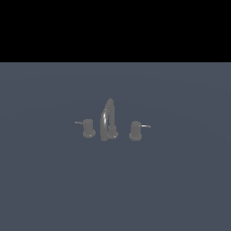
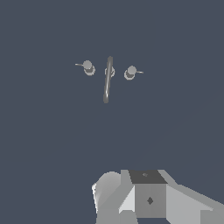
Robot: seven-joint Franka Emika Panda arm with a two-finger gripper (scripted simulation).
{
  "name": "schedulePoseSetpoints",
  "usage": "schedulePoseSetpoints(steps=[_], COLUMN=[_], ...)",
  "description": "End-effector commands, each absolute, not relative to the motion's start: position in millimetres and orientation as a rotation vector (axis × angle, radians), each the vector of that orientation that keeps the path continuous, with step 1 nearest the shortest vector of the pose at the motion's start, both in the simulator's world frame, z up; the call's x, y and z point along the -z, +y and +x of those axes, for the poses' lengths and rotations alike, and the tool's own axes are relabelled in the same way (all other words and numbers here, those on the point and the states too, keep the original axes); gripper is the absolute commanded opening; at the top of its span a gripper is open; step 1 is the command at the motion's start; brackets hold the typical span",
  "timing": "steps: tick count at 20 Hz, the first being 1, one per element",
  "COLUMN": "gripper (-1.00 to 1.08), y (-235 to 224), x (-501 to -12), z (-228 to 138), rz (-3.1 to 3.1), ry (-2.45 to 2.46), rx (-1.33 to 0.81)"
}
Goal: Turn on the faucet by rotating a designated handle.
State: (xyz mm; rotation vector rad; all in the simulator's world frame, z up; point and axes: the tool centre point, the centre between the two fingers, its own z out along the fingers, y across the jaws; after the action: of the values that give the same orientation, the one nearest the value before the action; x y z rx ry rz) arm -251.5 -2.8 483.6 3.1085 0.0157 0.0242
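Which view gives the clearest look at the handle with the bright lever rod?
The exterior view: the handle appears side-on at that view's right of the spout, its flared base and bright rod distinct. The wrist view sees the handle from above, smaller, as a round cap with a thin rod. The gripper's fingers are visible at the bottom of the wrist view.
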Motion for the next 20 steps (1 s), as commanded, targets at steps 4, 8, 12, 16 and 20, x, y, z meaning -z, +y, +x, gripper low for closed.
schedulePoseSetpoints(steps=[4,8,12,16,20], gripper=[-1.00,-1.00,-1.00,-1.00,-1.00], y=[-2,0,3,7,12], x=[-482,-476,-464,-447,-425], z=[-251,-246,-239,-227,-211], rz=[3.109,3.109,3.108,3.105,3.094], ry=[0.007,-0.033,-0.104,-0.209,-0.346], rx=[-0.024,-0.024,-0.023,-0.022,-0.021])
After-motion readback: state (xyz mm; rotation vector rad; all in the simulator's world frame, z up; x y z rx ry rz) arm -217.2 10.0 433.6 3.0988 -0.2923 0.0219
